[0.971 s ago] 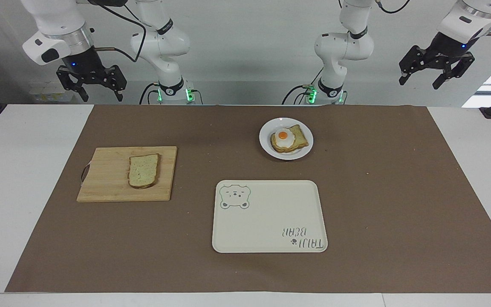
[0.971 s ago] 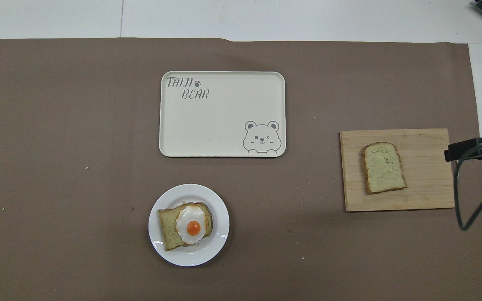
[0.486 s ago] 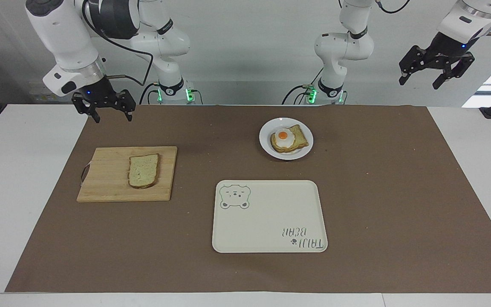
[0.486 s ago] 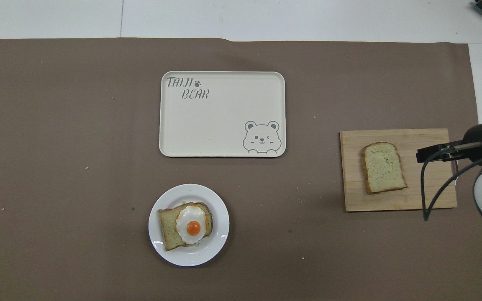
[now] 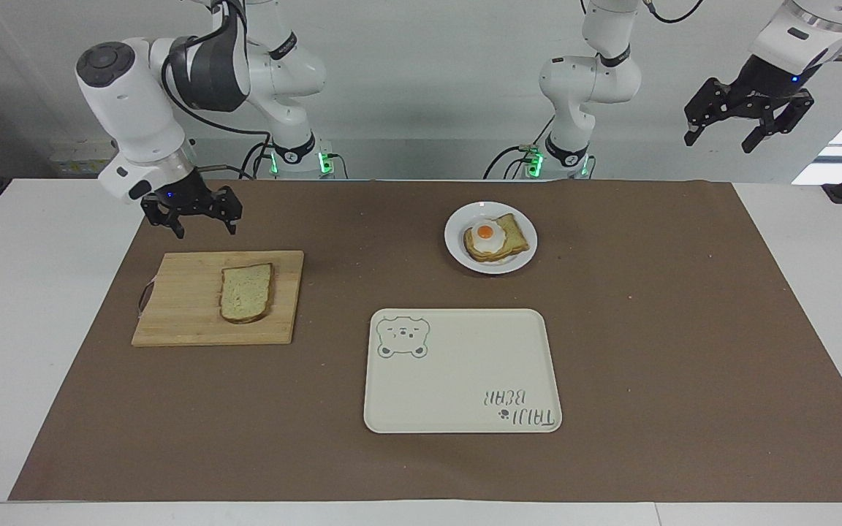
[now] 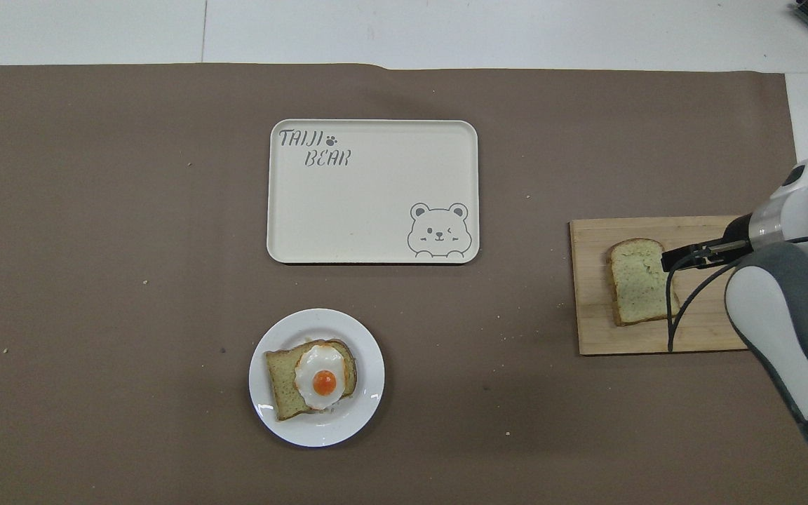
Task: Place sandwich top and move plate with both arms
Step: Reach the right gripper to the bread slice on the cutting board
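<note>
The sandwich top (image 5: pixel 246 292) is pale and speckled with a brown crust, on a light wooden board (image 5: pixel 187 321). The plate (image 5: pixel 457 248) is plain white, bearing darker toast (image 5: pixel 512 235) and a white egg with an orange yolk (image 5: pixel 486 232). The cream tray (image 5: pixel 465 372) carries a grey bear print. The mat (image 5: pixel 684 351) is brown.

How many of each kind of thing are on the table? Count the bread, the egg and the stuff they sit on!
Bread slices: 2, pale speckled sandwich top, darker toast
Fried eggs: 1
Round white plates: 1
Wooden cutting boards: 1
Cream bear-print trays: 1
Total: 6
</note>
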Available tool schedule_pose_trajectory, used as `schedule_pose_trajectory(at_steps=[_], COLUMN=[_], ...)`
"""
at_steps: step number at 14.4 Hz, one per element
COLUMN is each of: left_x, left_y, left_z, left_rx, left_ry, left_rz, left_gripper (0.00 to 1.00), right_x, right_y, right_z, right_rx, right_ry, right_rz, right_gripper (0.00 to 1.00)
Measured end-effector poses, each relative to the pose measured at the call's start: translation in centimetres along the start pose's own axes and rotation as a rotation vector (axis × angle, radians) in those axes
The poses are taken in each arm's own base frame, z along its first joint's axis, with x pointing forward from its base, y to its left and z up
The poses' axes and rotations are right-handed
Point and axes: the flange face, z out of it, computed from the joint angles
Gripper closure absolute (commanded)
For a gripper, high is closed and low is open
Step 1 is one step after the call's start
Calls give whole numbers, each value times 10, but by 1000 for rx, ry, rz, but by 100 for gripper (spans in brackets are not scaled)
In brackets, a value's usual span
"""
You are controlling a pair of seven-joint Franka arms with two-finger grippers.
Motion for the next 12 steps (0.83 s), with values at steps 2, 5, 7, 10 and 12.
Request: schedule_pose_trajectory(at_steps=[2, 5, 7, 10, 12], left_x=[0, 0, 0, 0, 0], left_y=[0, 0, 0, 0, 0], left_z=[0, 0, 0, 0, 0], left_rx=[0, 0, 0, 0, 0], left_ry=[0, 0, 0, 0, 0], left_rz=[0, 0, 0, 0, 0], left_gripper=[0, 0, 0, 0, 0], right_x=[0, -1, 0, -3, -5], right_y=[4, 7, 11, 27, 29], right_z=[20, 53, 70, 86, 97], right_rx=[6, 23, 22, 25, 26], right_ry=[-10, -5, -10, -25, -30], right_rz=[10, 14, -14, -40, -38], right_gripper=[0, 0, 0, 0, 0])
